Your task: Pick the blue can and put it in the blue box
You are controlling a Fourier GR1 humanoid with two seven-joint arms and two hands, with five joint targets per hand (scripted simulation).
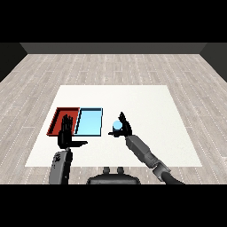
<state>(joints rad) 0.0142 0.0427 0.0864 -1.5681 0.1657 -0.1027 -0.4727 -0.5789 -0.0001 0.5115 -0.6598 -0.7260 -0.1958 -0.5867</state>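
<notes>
Now right hand (124,128) holds blue can (117,127) beside blue tray (89,132) edge

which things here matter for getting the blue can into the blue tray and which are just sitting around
Part of the job:
- blue can, held in the right hand
- light blue tray, where the can goes

Just there:
- red tray, beside the blue one
- left hand, open, holding nothing, in front of the red tray
- white table

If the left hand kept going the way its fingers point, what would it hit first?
Probably the red tray: the left hand, open, points up-table over its near edge, though its height above it is unclear.
</notes>
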